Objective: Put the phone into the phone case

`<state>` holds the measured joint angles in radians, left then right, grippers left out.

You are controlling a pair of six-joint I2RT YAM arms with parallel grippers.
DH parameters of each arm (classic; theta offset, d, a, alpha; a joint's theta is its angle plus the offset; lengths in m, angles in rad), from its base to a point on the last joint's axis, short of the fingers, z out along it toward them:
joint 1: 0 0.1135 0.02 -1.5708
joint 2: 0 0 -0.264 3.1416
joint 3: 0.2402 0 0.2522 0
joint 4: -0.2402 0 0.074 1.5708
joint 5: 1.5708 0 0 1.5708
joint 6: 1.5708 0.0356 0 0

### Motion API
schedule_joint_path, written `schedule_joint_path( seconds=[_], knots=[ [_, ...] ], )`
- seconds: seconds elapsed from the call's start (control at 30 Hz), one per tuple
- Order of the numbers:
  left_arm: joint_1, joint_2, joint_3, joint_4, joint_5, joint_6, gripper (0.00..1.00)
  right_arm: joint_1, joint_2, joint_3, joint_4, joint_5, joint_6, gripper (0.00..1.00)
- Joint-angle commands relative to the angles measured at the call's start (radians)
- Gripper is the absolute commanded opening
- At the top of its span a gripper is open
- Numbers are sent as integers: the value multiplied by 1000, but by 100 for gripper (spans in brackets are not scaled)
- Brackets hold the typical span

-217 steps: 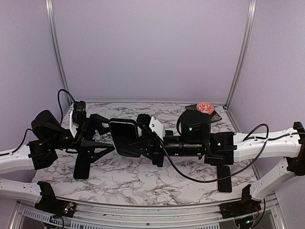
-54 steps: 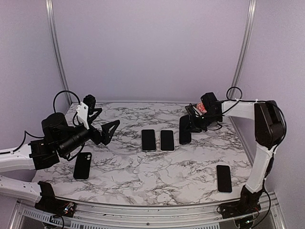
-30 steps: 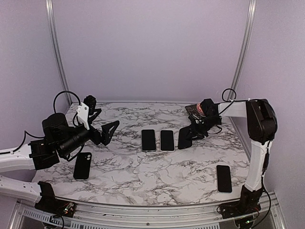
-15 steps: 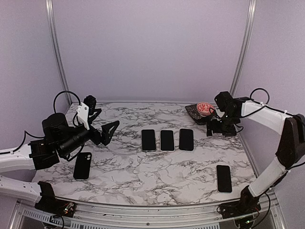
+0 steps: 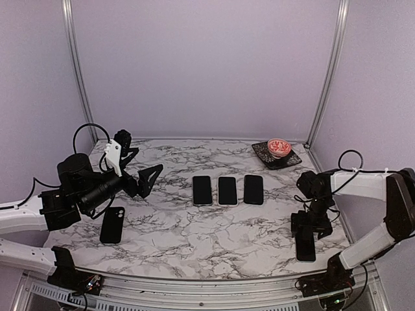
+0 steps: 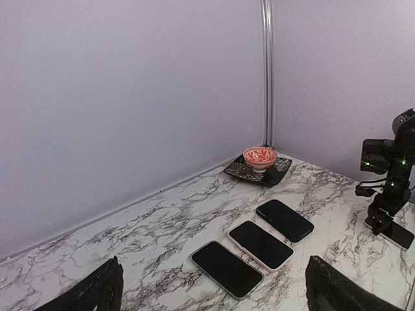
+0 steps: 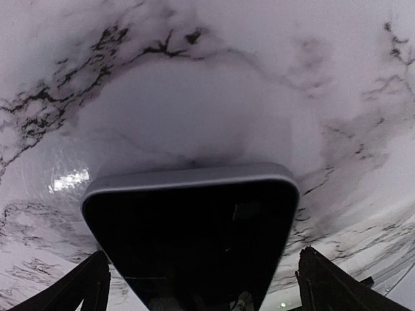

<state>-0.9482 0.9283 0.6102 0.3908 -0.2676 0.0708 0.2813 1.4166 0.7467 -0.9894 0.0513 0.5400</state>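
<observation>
Marble-patterned, the desk (image 5: 194, 240) carries a row of three phones (image 5: 227, 190) lying flat and dark side up at its middle, side by side with their long edges close together. A red and white bowl (image 5: 279, 147) sits on a dark plate (image 5: 267, 155) at the far right corner. Another phone (image 5: 305, 248) lies flat near the right front edge, well apart from the row. The right hand (image 5: 305, 232) is down low over its far end. In the right wrist view this phone (image 7: 191, 240) fills the lower half of the picture, a dark face with a silvery rim, and the two fingers (image 7: 84, 285) stand wide apart on either side of it. They are spread past its width and not closed on it; whether they touch its edges cannot be told. A black case (image 5: 112, 225) with a small cutout at its far corner lies flat near the left front of the desk, far from that phone. The left hand (image 5: 141, 170) hangs above the desk on the left, beyond the case and pointing towards the row. Its fingers (image 6: 91, 291) are spread wide with nothing between them.
</observation>
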Motion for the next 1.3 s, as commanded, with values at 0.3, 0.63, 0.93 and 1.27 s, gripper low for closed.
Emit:
schedule_joint_path(
  seconds=[0.3,0.63,0.93,1.27],
  knots=[
    [2,-13,22,-1,10,13,99,110,-41,-91,103,-150,58,91],
    [2,-4,20,-2,14,12,99,355,-69,-13,67,-101,215,67],
    [32,193,136,-238,-129,-250,99,598,121,157,148,-57,274,65],
    [189,149,63,-690,-68,-670,99,690,314,265,243,-15,121,69]
  ],
)
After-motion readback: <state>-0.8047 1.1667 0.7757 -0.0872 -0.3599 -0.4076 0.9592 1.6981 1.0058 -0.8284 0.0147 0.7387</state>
